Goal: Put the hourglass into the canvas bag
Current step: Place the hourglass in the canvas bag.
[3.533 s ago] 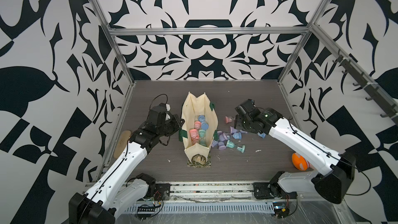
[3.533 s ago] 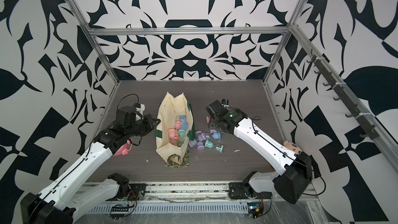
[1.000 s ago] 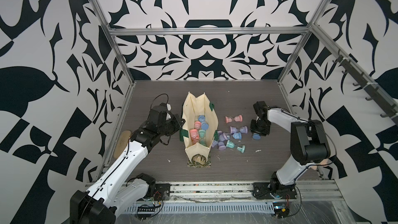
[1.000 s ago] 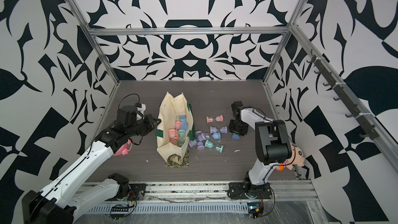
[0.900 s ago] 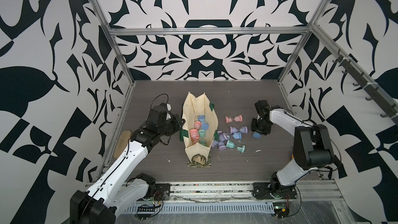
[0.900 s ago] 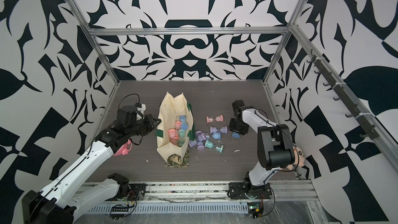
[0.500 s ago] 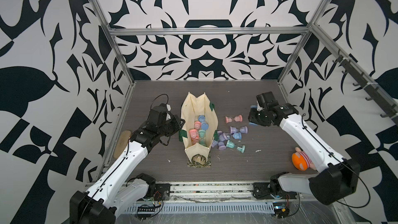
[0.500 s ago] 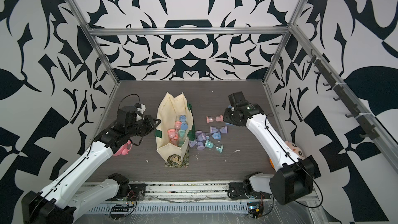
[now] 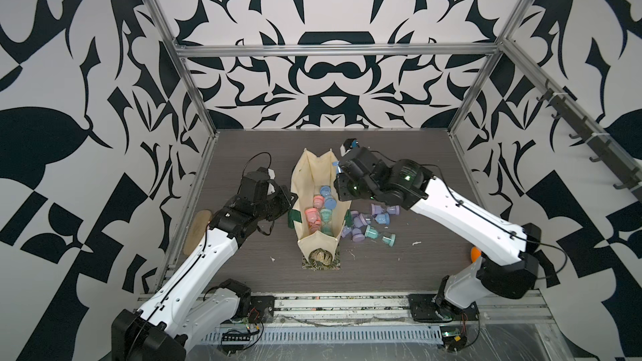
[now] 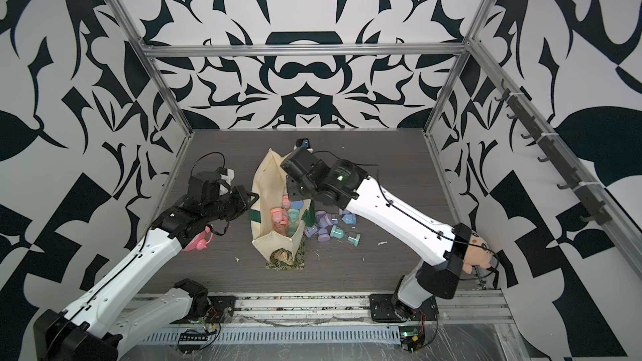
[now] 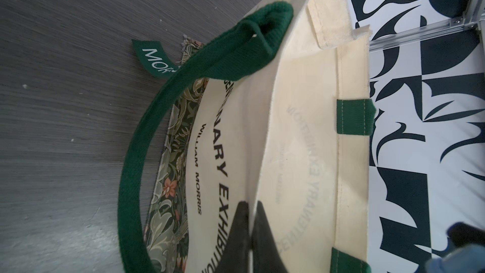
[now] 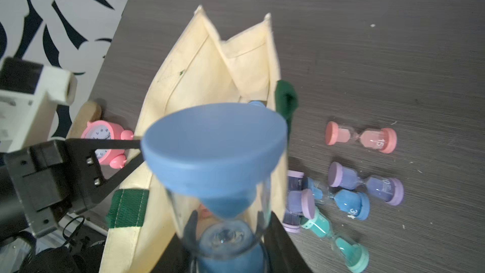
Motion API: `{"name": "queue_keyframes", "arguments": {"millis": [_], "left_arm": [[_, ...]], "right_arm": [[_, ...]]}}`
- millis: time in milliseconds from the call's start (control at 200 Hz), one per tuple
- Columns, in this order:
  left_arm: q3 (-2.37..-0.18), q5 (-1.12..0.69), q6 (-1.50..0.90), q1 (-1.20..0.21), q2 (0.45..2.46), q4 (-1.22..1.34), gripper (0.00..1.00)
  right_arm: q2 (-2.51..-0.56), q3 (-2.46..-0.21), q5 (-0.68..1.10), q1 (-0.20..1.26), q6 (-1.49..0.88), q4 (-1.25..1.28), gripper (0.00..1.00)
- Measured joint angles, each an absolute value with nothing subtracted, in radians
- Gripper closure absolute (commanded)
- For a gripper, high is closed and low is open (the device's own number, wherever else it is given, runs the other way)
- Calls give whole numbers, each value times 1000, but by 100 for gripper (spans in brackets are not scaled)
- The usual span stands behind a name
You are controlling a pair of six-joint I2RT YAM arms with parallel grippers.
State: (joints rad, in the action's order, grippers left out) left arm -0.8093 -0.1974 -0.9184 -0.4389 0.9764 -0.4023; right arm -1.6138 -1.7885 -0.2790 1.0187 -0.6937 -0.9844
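"WILLIAM MORRIS" on canvas bag (image 11: 236, 140)

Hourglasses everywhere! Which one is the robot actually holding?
The blue hourglass, gripped by the right hand at the canvas bag's mouth. All the others lie loose, some on the table, some already inside the bag.

A pink alarm clock (image 12: 103, 134) is lying at the left, just beside a tan round board (image 9: 197, 227); a plush toy (image 10: 479, 246) is sitting at the near right.
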Motion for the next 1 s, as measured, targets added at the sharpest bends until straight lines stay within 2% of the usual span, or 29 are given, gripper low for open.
{"name": "queue_keyframes", "arguments": {"millis": [310, 700, 740, 785, 825, 940, 1000], "left_arm": [[-811, -198, -919, -439, 976, -403, 100], [-815, -198, -917, -439, 976, -410, 100], [-815, -198, -916, -439, 976, -410, 100], [-815, -198, -916, -439, 976, -410, 100], [-815, -198, -916, -439, 976, -410, 100], [-815, -198, -916, -439, 976, -410, 100], [-815, -198, -916, -439, 977, -410, 100]], "right_arm": [[-1827, -1885, -288, 1053, -728, -1045, 100], [-2012, -1918, -291, 976, -767, -1098, 100], [-2025, -1918, -288, 968, -769, -1099, 91], [-2037, -1918, -285, 961, -772, -1099, 74], [-2045, -1918, -284, 955, -773, -1099, 64], [-2060, -1918, -282, 950, -780, -1098, 48], [-2059, -1918, -281, 951, -779, -1098, 46]]}}
